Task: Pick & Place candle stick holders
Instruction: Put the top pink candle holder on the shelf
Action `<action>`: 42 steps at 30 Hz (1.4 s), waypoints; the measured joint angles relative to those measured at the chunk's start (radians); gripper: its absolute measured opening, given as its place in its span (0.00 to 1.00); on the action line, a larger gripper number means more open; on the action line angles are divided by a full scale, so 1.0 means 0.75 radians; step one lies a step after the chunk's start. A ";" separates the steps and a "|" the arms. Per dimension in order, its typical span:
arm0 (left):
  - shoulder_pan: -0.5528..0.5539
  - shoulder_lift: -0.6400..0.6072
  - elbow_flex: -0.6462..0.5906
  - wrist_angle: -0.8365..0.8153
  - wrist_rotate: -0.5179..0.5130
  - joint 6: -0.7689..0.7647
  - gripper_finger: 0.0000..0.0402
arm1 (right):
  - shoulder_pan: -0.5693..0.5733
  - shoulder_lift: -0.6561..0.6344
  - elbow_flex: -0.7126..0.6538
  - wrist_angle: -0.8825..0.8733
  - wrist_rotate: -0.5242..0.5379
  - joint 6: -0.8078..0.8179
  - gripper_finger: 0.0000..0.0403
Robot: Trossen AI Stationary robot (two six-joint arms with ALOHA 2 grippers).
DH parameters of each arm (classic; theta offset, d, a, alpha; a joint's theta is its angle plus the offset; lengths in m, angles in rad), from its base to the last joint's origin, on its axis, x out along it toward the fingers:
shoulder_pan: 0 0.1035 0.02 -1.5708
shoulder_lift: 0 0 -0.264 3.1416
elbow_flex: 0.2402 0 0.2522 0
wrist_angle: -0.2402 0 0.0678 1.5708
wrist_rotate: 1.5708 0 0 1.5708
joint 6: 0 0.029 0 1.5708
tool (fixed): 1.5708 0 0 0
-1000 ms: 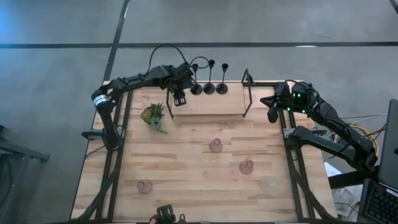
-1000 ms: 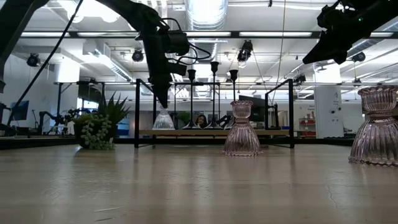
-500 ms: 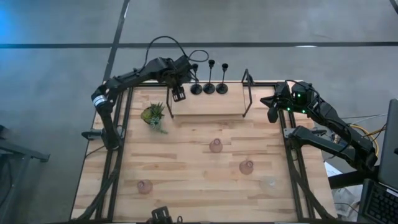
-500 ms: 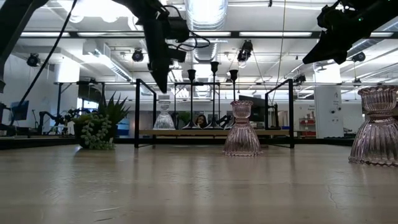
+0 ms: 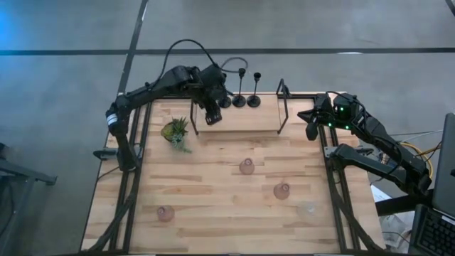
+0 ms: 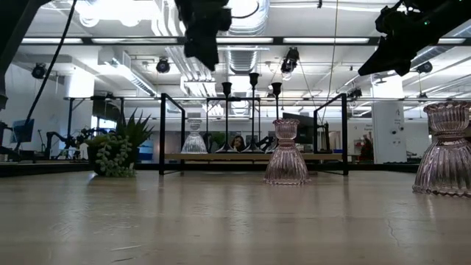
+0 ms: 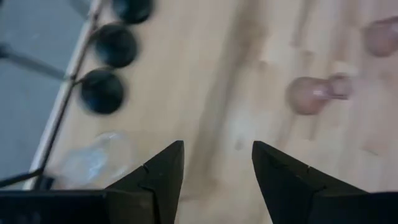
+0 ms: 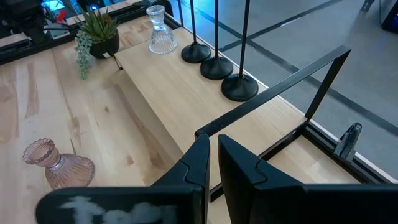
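Clear glass holder (image 8: 160, 38) stands upright on the raised shelf (image 8: 186, 93), just below the left hand (image 5: 212, 116), beside three black stemmed holders (image 8: 239, 86). Left hand released, empty. Step looks like retreat: lift straight, clear the stems (thin, easily tipped). Pink holders (image 5: 247, 166) wait on the tabletop (image 5: 213, 185), well away. Right hand (image 5: 311, 131) clenched, parked.

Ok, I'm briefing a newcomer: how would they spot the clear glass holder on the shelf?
Find the raised wooden shelf at the table's far edge. Three black stemmed holders stand in a row on it; the clear glass holder sits at the row's plant-side end, squat, ribbed and transparent.
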 joint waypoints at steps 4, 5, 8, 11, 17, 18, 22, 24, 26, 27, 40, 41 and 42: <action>-0.125 -0.001 0.001 0.029 0.000 0.002 0.48 | 0.000 0.000 0.000 0.000 0.000 0.000 0.07; -0.159 -0.001 0.001 0.049 0.000 0.002 0.48 | 0.000 0.000 0.000 0.000 0.000 0.000 0.07; -0.269 -0.002 -0.012 0.121 -0.001 0.007 0.48 | 0.000 0.000 0.000 0.000 0.000 0.001 0.07; -0.381 -0.002 -0.019 0.172 -0.027 0.017 0.48 | 0.000 0.000 0.000 0.000 0.000 0.002 0.07; -0.562 -0.002 -0.022 0.219 -0.220 0.006 0.48 | 0.000 0.000 0.000 0.000 0.000 0.002 0.07; -0.585 0.000 -0.026 0.246 -0.253 0.006 0.48 | 0.000 0.000 0.000 0.000 0.000 0.001 0.07; -0.656 0.001 -0.075 0.344 -0.335 0.007 0.48 | 0.000 0.000 0.000 0.000 0.000 0.002 0.07; -0.677 0.001 -0.125 0.410 -0.352 0.022 0.48 | 0.000 0.000 0.000 0.000 0.000 0.000 0.07; -0.683 0.002 -0.193 0.481 -0.353 0.046 0.48 | 0.000 0.000 0.000 0.000 0.000 0.001 0.07; -0.684 0.002 -0.234 0.526 -0.351 0.058 0.48 | 0.000 0.000 0.000 0.000 0.000 0.002 0.07; -0.687 0.007 -0.784 1.189 -0.124 0.097 0.48 | 0.000 0.000 0.000 0.000 0.000 0.000 0.07; -0.687 0.007 -0.813 1.228 -0.120 0.108 0.48 | 0.000 0.000 0.000 0.000 0.000 0.001 0.07; -0.687 0.007 -0.835 1.252 -0.121 0.122 0.48 | 0.000 0.000 0.000 0.000 0.000 0.002 0.07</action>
